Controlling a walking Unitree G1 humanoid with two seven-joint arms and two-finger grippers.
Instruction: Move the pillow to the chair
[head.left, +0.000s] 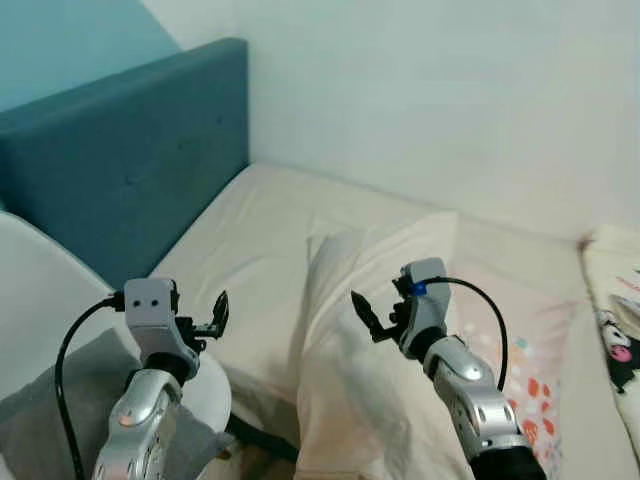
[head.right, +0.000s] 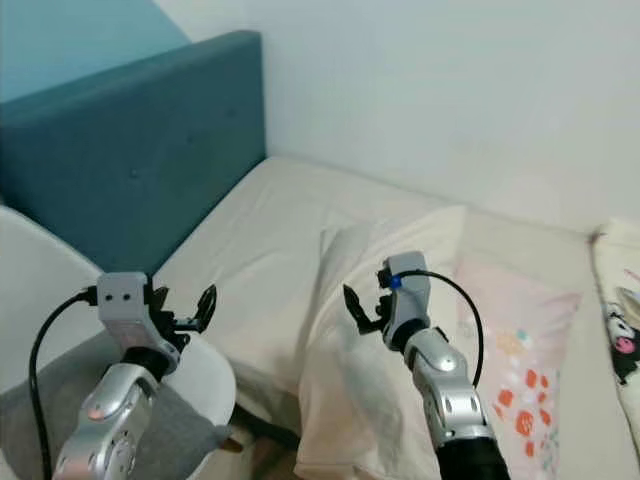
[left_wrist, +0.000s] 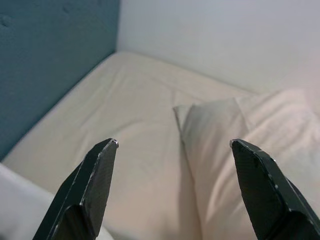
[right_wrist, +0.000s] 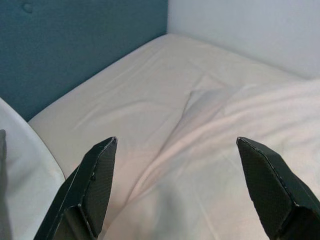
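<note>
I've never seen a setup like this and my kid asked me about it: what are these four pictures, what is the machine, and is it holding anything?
It is a humanoid robot with two silver arms, each ending in a gripper of two black fingers. The two wide pictures come from a stereo camera on its head, looking down at a bed with a teal headboard. The other two come from cameras on its wrists, looking out between the fingers. The left gripper is above a white chair with a grey cloth on it. The right gripper hovers over a cream pillow, the thing to be moved. Beside it lies a pink patterned pillow. Both grippers are open and hold nothing.
</note>
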